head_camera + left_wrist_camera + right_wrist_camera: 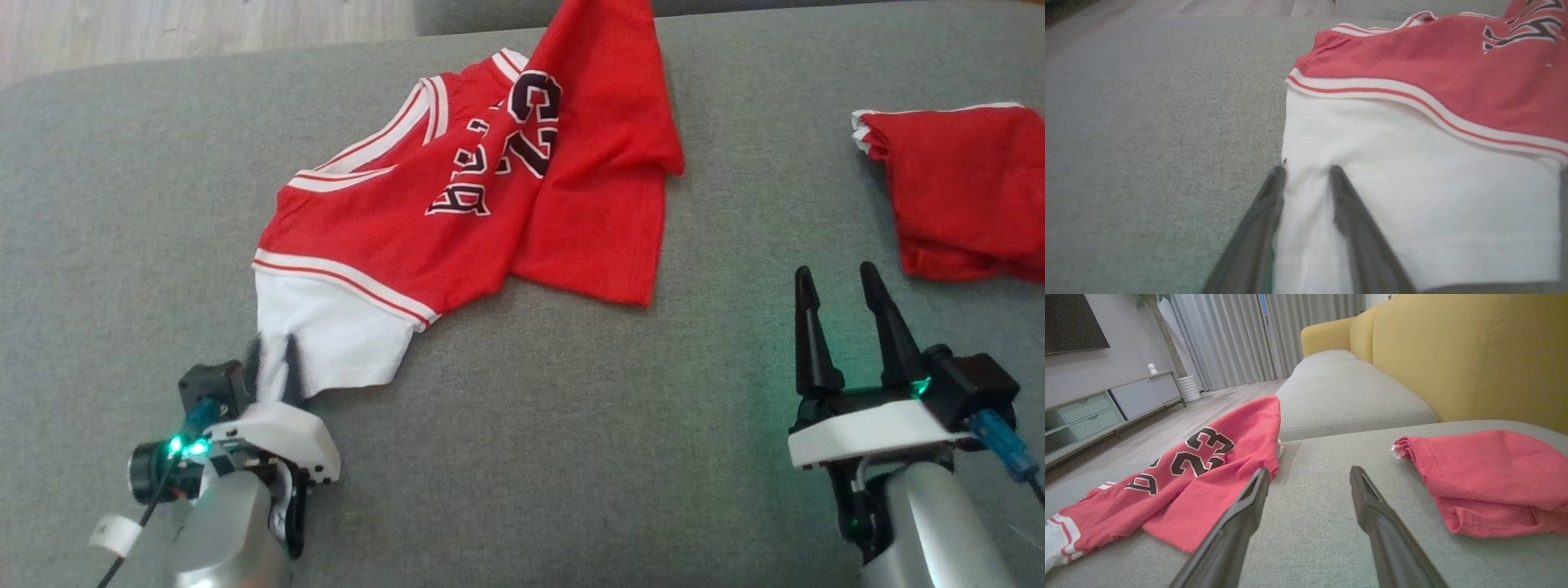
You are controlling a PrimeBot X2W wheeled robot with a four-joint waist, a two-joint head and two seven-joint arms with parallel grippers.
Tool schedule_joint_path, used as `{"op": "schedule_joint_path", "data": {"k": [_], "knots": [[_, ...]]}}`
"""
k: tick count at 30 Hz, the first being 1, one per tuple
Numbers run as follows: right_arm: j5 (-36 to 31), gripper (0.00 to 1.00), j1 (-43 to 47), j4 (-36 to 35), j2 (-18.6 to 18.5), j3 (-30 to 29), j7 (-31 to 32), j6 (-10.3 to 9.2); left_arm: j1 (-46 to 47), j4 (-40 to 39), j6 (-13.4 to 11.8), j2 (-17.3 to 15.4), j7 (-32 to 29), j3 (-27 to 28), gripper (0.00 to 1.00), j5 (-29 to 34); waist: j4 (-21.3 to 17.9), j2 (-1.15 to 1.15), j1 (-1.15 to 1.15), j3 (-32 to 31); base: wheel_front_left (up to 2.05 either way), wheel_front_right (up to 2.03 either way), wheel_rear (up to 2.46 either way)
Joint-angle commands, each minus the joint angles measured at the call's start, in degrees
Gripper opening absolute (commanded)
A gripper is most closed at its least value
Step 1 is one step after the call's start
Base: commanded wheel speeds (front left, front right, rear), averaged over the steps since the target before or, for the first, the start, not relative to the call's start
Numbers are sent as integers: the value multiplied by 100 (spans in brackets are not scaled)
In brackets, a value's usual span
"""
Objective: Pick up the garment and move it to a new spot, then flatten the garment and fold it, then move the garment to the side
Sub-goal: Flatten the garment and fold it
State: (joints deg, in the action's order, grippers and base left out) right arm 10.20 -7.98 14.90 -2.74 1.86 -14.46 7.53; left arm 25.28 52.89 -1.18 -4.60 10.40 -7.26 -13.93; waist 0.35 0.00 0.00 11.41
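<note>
**Item:** garment (457,220), a red numbered jersey, lying rumpled and partly folded over on the grey cushion (571,457), toward your left.

**Step:** you are starting the pick-up, by the look of the approach.

**Left gripper** (273,359): jaws are standing apart, straddling the corner of the white sleeve (1412,196). Cloth is lying between the fingers, and nothing is pinched yet.

**Right gripper** (837,278): jaws are spreading wide and holding nothing, hovering near a second red cloth (963,188).

**Next:** you are likely needing a firm pinch on that sleeve before lifting.

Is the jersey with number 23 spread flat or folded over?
Partly folded over: a red flap of the jersey lies doubled across it beside the number.
</note>
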Motion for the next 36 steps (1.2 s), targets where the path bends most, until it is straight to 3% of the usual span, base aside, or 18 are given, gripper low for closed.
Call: {"op": "schedule_joint_path", "data": {"k": [1,8,12,18,36], "knots": [[43,100,-191,-127,-14,150,-53,-4,20,103,80,-91,-84,105,0,-78,36,0,0,-7,0,0,0],[9,100,-365,425,-14,377,17,-4,152,-572,243,-11,441,273,0,-261,289,0,0,-86,0,0,0],[437,100,-588,925,-14,798,460,-4,-132,-2153,304,28,457,537,0,-98,498,0,0,-119,0,0,0],[1229,100,-971,1626,-14,1194,864,-4,-521,-3279,457,119,459,619,0,102,695,0,0,-99,0,0,0],[2761,100,-1888,3295,-14,2177,1021,-4,-612,-3718,569,170,460,389,0,108,955,0,0,155,0,0,0]]}}
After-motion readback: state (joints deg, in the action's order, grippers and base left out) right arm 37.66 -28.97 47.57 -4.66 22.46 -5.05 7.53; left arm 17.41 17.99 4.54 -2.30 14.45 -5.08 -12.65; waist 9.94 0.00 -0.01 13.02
